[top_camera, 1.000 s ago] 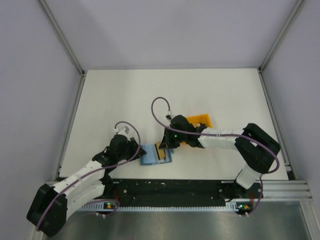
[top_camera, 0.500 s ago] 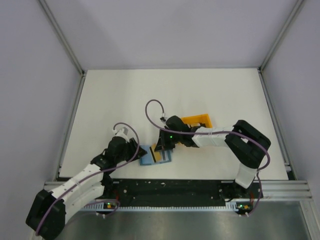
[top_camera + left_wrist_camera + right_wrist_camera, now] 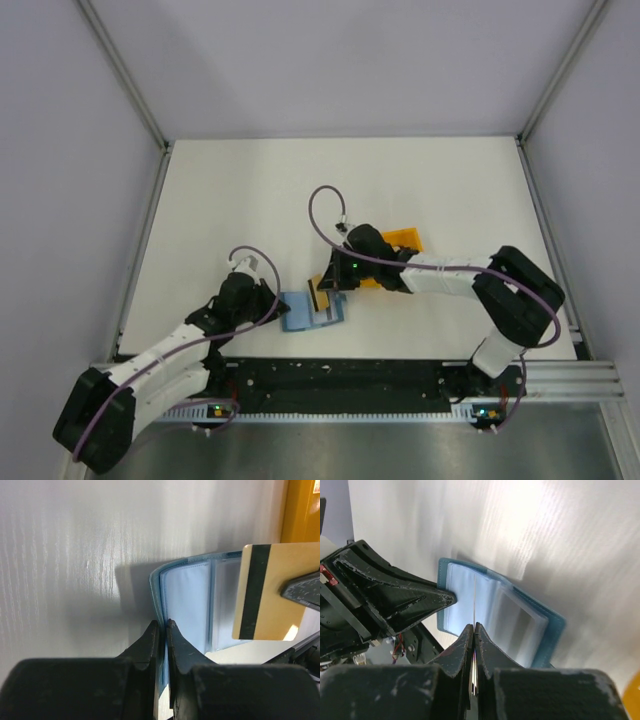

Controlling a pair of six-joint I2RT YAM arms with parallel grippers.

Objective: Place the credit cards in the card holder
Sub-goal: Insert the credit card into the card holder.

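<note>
The card holder [image 3: 305, 314] is a teal-blue wallet lying open near the table's front edge, with its pale blue pockets showing in the left wrist view [image 3: 187, 600]. My left gripper [image 3: 276, 308] is shut on the wallet's left edge [image 3: 163, 626]. My right gripper [image 3: 331, 291] is shut on one credit card [image 3: 272, 597], tan with a dark stripe. It holds the card on edge just over the open pockets. In the right wrist view the card [image 3: 474, 602] shows as a thin line over the wallet [image 3: 520, 625]. No other cards are in view.
An orange open-frame rack [image 3: 400, 243] stands just behind the right gripper, and its edge shows in the left wrist view [image 3: 300, 510]. The left gripper's black body [image 3: 395, 597] sits close to the wallet's left side. Metal rails line the table's sides.
The right arm stayed over the wallet with the card, shifting only a little. The left gripper has just closed on the wallet's edge.
</note>
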